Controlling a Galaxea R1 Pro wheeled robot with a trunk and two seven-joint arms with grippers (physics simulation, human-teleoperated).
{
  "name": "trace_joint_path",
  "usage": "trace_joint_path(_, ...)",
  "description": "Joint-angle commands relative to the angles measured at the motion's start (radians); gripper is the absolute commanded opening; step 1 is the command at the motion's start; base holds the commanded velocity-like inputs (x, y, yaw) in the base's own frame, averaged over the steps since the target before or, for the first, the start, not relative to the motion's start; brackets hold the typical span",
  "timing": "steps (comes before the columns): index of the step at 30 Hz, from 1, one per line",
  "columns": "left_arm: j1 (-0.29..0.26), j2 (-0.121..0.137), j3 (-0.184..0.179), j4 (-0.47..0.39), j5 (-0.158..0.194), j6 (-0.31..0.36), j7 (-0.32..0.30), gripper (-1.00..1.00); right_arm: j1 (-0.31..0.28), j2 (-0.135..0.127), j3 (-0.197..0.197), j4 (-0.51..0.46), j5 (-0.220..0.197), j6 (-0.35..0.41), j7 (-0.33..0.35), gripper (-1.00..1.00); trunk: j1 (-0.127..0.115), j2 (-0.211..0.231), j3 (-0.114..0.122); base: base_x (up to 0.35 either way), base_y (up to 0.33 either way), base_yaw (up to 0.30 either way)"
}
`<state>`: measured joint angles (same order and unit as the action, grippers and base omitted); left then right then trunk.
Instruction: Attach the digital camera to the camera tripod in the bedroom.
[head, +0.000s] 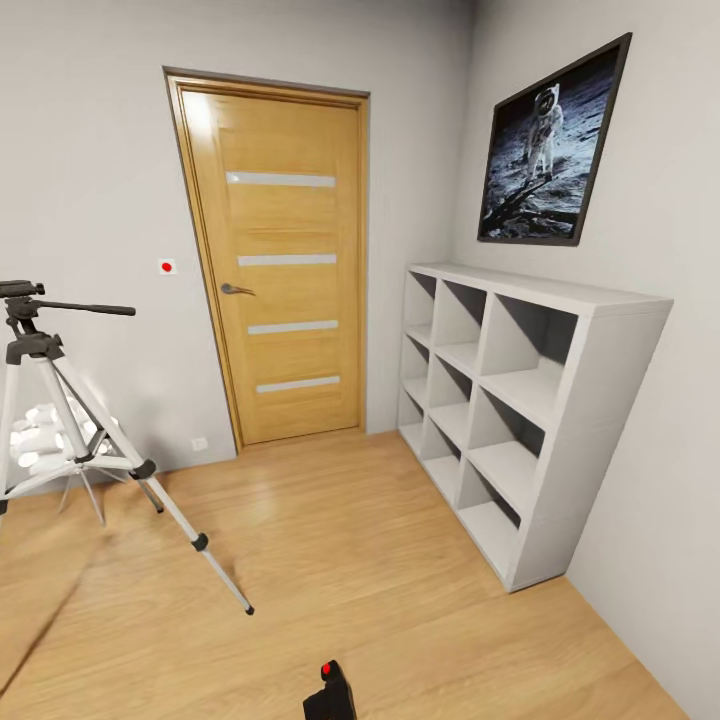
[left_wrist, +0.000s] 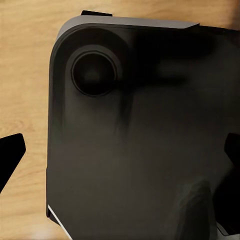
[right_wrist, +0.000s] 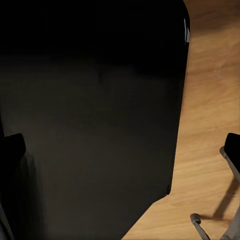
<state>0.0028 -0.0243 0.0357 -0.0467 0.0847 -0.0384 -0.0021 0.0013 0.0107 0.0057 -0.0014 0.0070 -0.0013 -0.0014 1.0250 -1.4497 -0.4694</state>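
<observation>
The camera tripod (head: 60, 420) stands on the wood floor (head: 330, 540) at the left, its far legs cut off by the frame edge. The digital camera (head: 331, 692) sits low at the bottom edge, partly cropped. In both wrist views the pincers show only dark fingertips (left_wrist: 11, 152) (right_wrist: 233, 147), spread wide over a dark robot body (left_wrist: 145, 140).
</observation>
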Motion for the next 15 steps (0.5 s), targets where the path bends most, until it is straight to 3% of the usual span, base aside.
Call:
trace_joint_path(1,0.000,0.000,0.003,-0.001,0.009,-0.001,0.000,1.00,0.000,0.000,0.000,0.000,0.001,0.000,0.000,1.00,0.000,0.000,-0.001,0.002,-0.029,0.000)
trace_joint_path(15,0.000,0.001,0.003,-0.001,0.010,-0.002,0.002,1.00,0.000,0.000,0.000,0.000,0.001,0.000,0.000,1.00,0.000,0.000,-0.001,0.000,-0.106,0.000)
